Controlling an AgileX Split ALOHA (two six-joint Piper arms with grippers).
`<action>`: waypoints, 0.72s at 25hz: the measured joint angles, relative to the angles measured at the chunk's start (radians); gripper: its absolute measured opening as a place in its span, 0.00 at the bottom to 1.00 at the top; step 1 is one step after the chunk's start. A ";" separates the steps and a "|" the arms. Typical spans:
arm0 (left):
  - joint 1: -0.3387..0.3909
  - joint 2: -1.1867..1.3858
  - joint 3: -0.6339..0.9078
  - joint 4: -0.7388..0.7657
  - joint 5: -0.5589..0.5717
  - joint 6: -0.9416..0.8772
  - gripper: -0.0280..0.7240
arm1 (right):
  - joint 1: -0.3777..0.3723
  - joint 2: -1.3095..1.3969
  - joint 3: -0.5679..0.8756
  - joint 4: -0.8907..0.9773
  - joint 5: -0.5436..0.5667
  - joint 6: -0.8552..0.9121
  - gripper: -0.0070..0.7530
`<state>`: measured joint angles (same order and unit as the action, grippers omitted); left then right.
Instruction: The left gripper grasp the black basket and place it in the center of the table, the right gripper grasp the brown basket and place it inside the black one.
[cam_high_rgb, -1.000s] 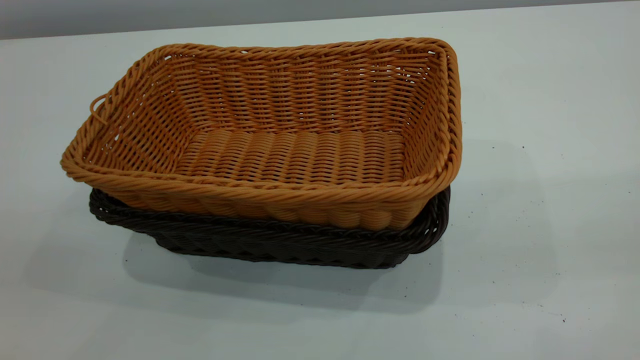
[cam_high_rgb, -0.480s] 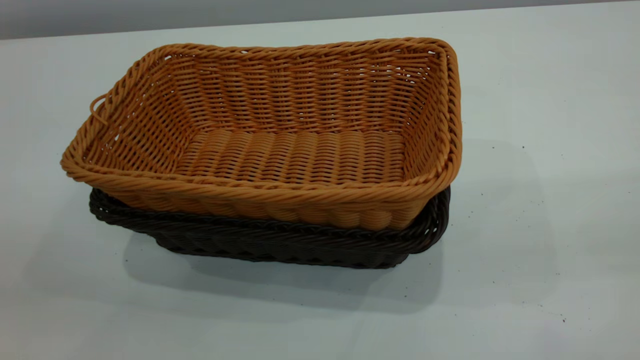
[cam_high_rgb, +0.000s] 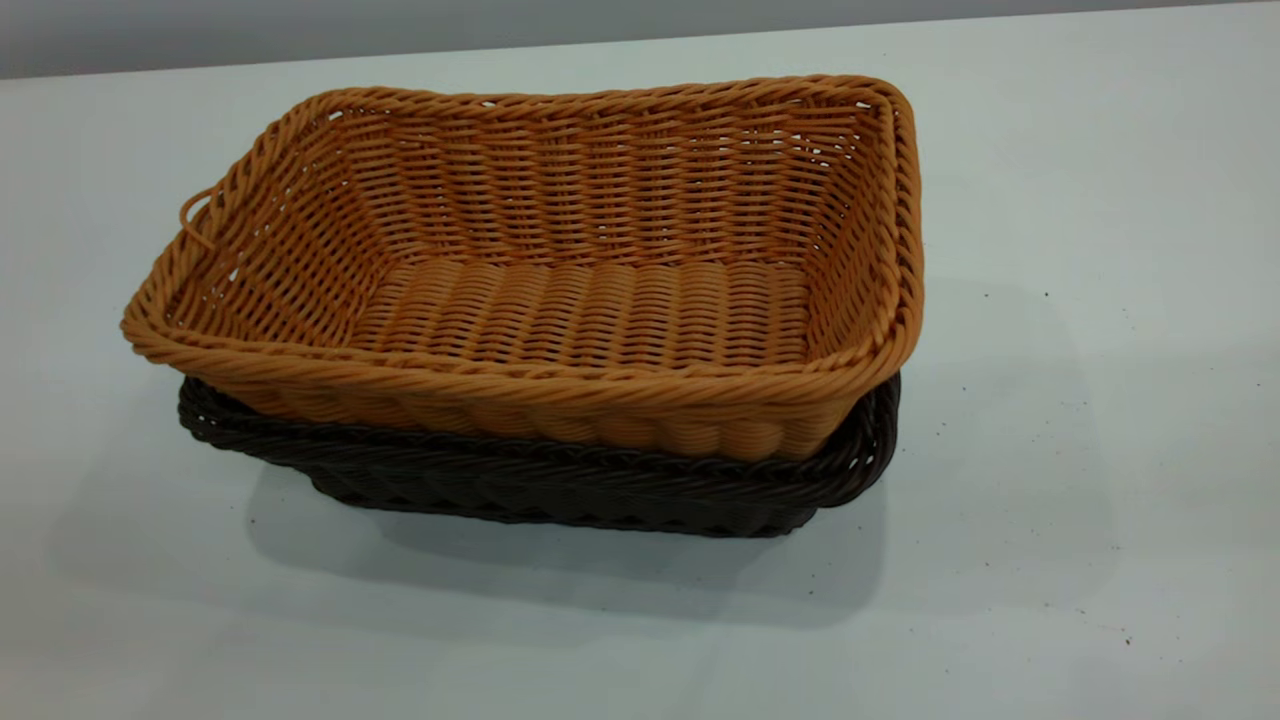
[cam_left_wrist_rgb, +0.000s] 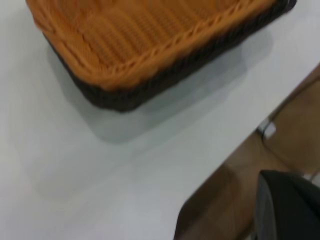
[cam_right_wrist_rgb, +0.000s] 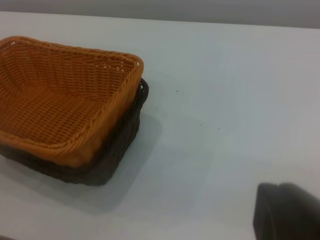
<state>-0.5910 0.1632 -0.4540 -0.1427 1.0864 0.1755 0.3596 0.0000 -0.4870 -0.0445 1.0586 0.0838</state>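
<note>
**Both grippers clear of the nested baskets**

Only a dark corner of each gripper showed. The left gripper (cam_left_wrist_rgb: 287, 207) filled the lower right of the left wrist view as a black mass with its fingers out of sight, so whether it was open or closed could not be told; it held nothing visible and hung past the table's edge, well apart from the baskets. The right gripper (cam_right_wrist_rgb: 287, 212) appeared likewise as a black block at the lower right of the right wrist view, over bare table, its fingers unseen and its opening unreadable. Neither arm appeared in the exterior view.

Out from them, the brown basket (cam_high_rgb: 560, 270) sat nested inside the black basket (cam_high_rgb: 560, 490) at the centre of the exterior frame. It was orange-tan, rectangular, with sloping open-weave sides, a braided rim and a small loop on its left short end. It rode high, its rim well above the dark one. Just the black basket's braided rim and a strip of its lower wall showed beneath it. Both rested on the pale table (cam_high_rgb: 1080, 450), which carried a few tiny dark specks at the right.
</note>
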 joint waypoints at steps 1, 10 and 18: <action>0.000 -0.024 0.000 -0.007 0.001 0.000 0.04 | 0.000 0.000 0.000 0.000 0.000 0.000 0.02; 0.000 -0.165 -0.001 -0.008 0.006 0.000 0.04 | -0.059 0.000 0.000 0.000 0.000 0.000 0.02; 0.000 -0.164 -0.001 -0.008 0.005 0.000 0.04 | -0.284 0.000 0.000 0.000 0.000 0.000 0.02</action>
<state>-0.5910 -0.0007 -0.4553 -0.1510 1.0909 0.1755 0.0753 0.0000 -0.4870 -0.0445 1.0586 0.0838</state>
